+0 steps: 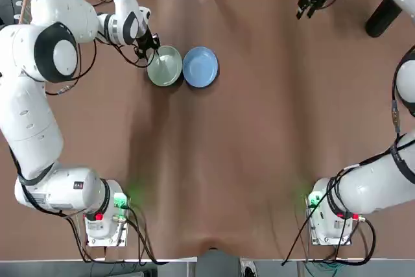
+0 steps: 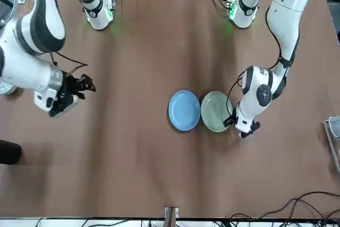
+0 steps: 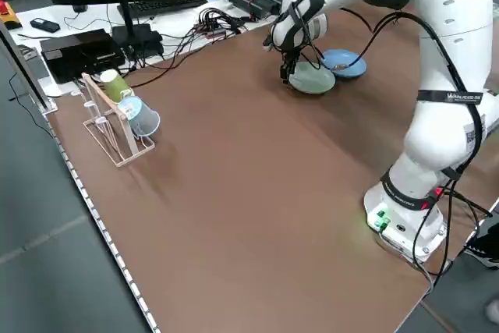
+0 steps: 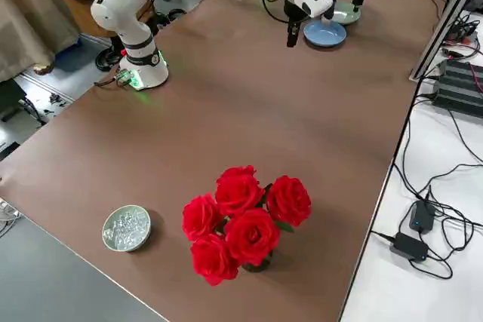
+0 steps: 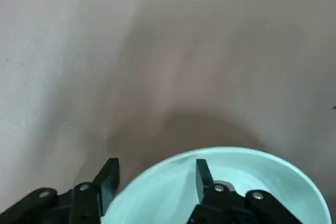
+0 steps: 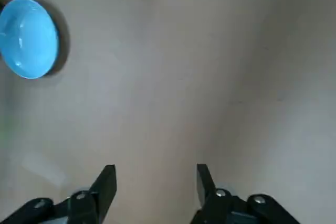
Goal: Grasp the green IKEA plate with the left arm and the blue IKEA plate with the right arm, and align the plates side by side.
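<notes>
Landmark: green plate [image 1: 165, 66], round, pale mint, raised rim. Blue plate [image 1: 200, 67]: same size, light blue, raised rim, right beside green plate. Left claw [image 5: 157, 182]: open, astride green plate's rim. Right claw [image 6: 156, 177]: open, well apart from green plate.
</notes>
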Controlling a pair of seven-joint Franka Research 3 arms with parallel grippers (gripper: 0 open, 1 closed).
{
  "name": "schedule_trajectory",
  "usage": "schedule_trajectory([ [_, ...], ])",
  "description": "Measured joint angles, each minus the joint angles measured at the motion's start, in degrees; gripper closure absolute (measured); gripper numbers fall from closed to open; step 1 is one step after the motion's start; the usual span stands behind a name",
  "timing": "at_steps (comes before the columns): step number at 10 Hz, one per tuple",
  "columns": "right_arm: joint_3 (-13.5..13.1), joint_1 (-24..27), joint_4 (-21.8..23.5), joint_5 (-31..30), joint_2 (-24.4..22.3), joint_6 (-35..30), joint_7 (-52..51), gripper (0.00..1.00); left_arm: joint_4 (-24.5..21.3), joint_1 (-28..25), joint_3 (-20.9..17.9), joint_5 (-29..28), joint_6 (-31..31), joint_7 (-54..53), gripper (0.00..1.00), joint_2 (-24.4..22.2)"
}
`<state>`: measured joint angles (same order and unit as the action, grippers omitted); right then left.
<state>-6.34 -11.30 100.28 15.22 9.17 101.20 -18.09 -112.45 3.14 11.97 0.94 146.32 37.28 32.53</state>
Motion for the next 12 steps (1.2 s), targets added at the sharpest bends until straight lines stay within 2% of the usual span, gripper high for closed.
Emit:
schedule_trajectory([
  [3, 0.22, 0.40, -3.00, -5.26, -1.75, -2.90, 7.89, 0.23, 0.23, 0.02, 0.00, 0.00, 0.20, -0.55, 0.33, 0.02],
  [5, 0.20, 0.90, -5.31, -6.35, -3.22, -6.40, 9.68, 0.19, 1.35, 0.03, 0.00, 0.00, 0.26, -1.53, 0.33, 0.11],
  [8, 0.18, 2.92, -9.71, -6.44, -3.85, -11.53, 10.02, 0.03, 3.05, -0.02, -0.05, 0.00, 0.25, -2.21, 0.34, 1.10],
  [9, 0.16, 3.74, -10.74, -6.57, -4.40, -13.72, 11.04, 0.00, 3.69, -0.04, -0.07, 0.00, 0.24, -2.26, 0.34, 1.50],
  [12, 0.16, 5.71, -15.92, -11.52, -5.88, -20.73, 12.17, 0.00, 4.78, -0.02, -0.07, -0.20, -0.92, -2.50, 0.34, 1.98],
])
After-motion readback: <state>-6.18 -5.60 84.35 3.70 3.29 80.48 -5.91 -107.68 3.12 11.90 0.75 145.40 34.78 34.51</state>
